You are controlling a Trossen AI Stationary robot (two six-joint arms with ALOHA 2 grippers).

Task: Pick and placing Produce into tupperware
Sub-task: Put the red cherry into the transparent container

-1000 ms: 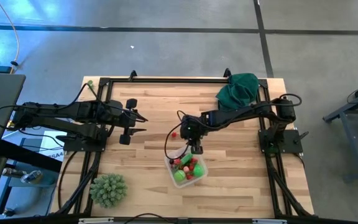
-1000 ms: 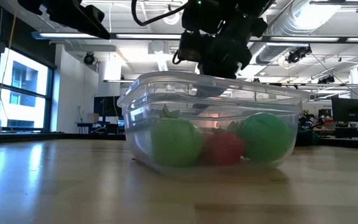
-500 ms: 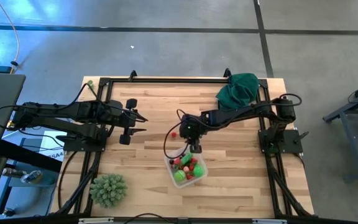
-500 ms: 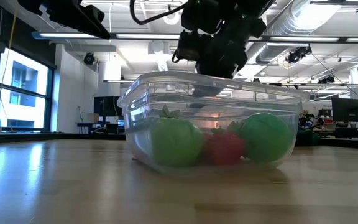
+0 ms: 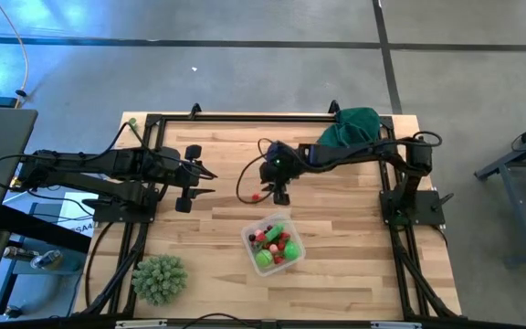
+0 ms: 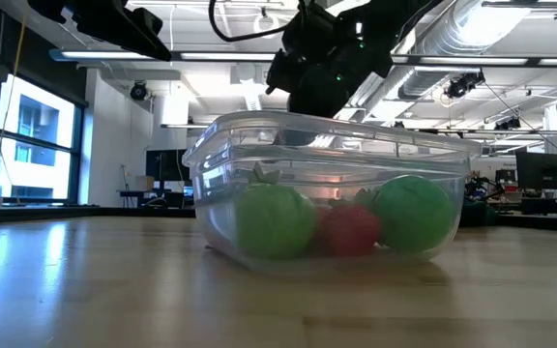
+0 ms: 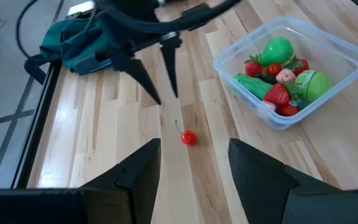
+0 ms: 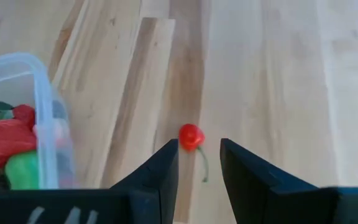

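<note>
The clear tupperware (image 5: 274,245) sits on the wooden worktop (image 5: 336,238), a bit toward 6 o'clock from the middle in the high view. It holds most of the produce (image 5: 272,243): bright green round pieces, red berries and some dark bits. In the low view two green pieces and a red one show through its clear wall (image 6: 327,193).

One small red cherry (image 5: 257,196) with a thin green stem lies on the bare wood, apart from the box, toward 11 o'clock from it.

The right claw (image 5: 281,195) hangs near the middle of the worktop, just at 3 o'clock of the cherry. Its two dark fingers (image 8: 160,168) stand apart with nothing between them, so it is released. In the right wrist view the cherry (image 8: 191,136) lies just past the fingertips, in line with the gap, not gripped.

The left claw (image 5: 193,176) waits at 9 o'clock, well away from the box. Its fingers (image 7: 135,171) are also spread and hold nothing.

A dark green cloth (image 5: 349,130) is bunched up at 1 o'clock, by the worktop's far edge. A spiky pale green ball (image 5: 160,278) sits at 7 o'clock near the corner
</note>
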